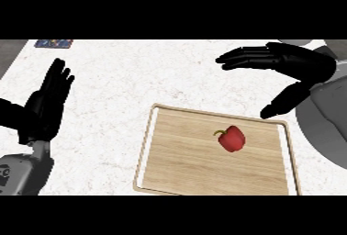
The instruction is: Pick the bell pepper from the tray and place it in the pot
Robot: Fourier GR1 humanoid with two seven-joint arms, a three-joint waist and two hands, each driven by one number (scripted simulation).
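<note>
Above the tray's far right corner, the right black hand hovers open, fingers spread. Below-left of it, the small red bell pepper lies on the pale wooden tray, stem toward the farther, resting open left hand.

One head view looks steeply down at the counter.

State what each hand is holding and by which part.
Nothing is held. The right hand is open above the tray, apart from the red bell pepper lying on it. The left hand rests open at the left.
</note>
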